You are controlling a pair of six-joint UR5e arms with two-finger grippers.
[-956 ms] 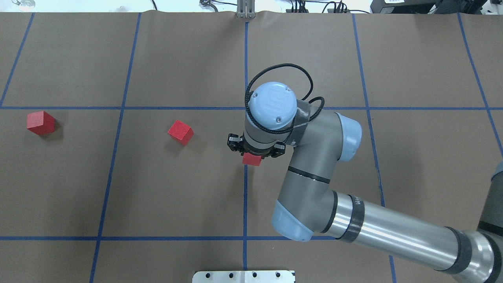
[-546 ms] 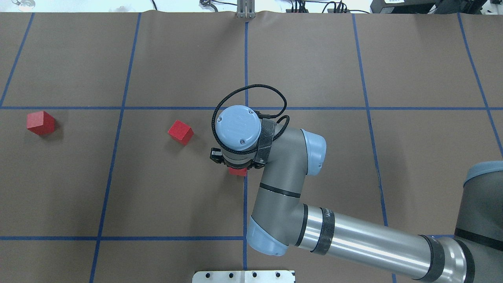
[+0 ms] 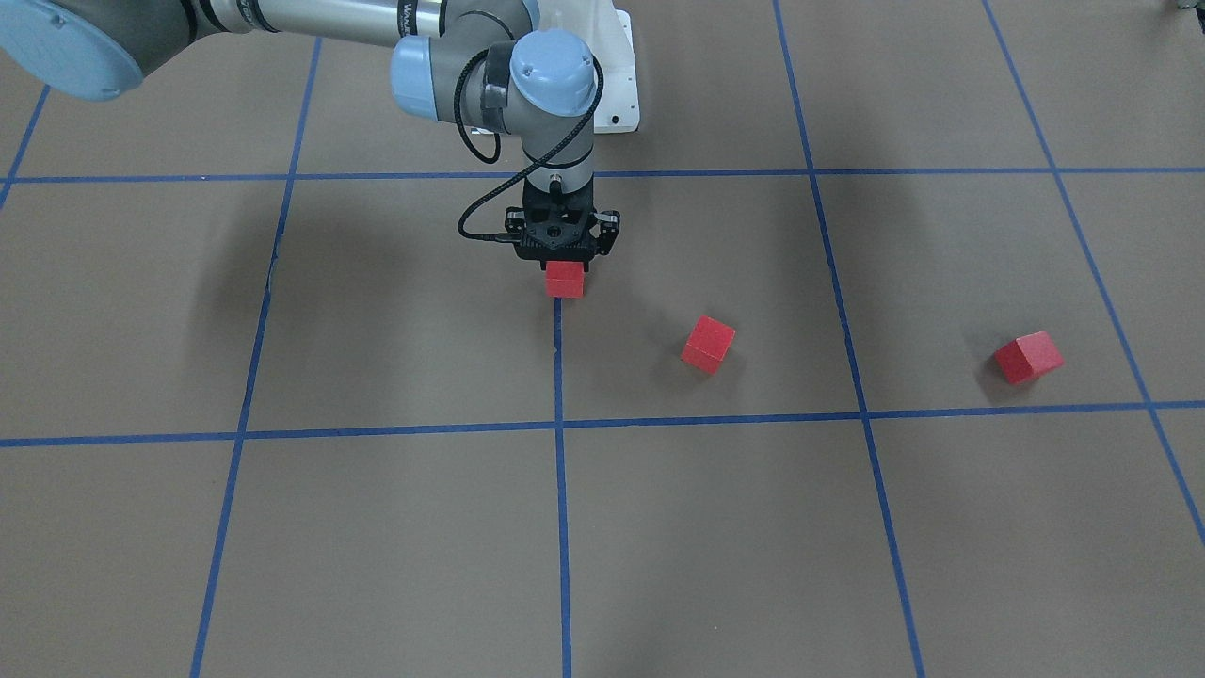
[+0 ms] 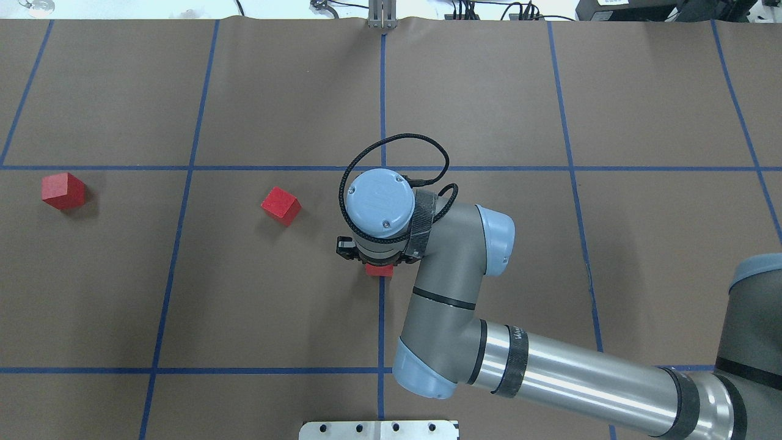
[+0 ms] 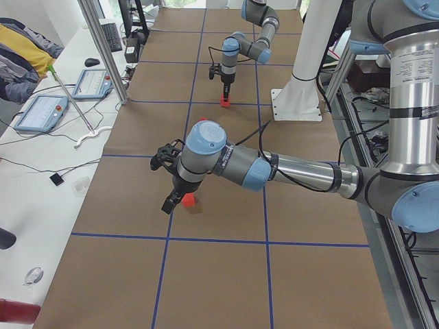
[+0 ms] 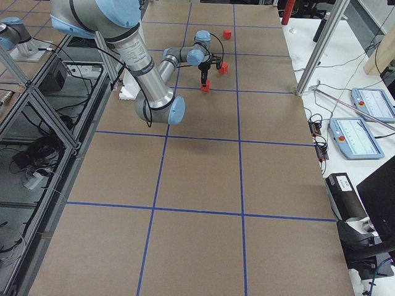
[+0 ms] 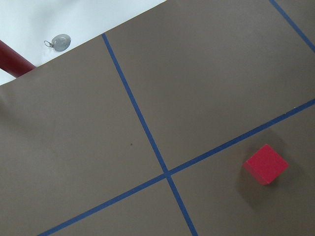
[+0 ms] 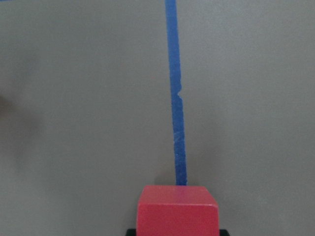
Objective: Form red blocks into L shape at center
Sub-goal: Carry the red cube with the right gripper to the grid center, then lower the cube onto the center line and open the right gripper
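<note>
- Holding one block (image 3: 565, 282) by its sides, the right claw (image 3: 565, 266) points straight down over the middle line (image 3: 559, 377) of the tabletop (image 3: 395, 311).
- This cube sits on that line, about midway between the two cross lines, which puts it at the center (image 3: 527, 325). It is very low, but I cannot tell whether it rests on the surface.
- The second block (image 4: 281, 205) lies loose in the square on the robot's left. It is near the held one but apart from it, and turned askew to the grid.
- The third block (image 4: 63, 190) lies one square further out on the same side, well apart from both and also askew. The left wrist view looks down on it from high up.
- No two cubes touch, so no part of the L exists.
- The left claw (image 5: 169, 201) shows only in the side view, raised above the tabletop. I cannot tell whether it is wide or narrow.
- By my reckoning, at most a third of the job is done: one cube has been brought to the middle and is not yet let go.
- What is left is to release it squarely, then fetch the other two.
- Each must be turned true to the grid and butted against its neighbour, one in line with the first and one off to the side to make the corner.
</note>
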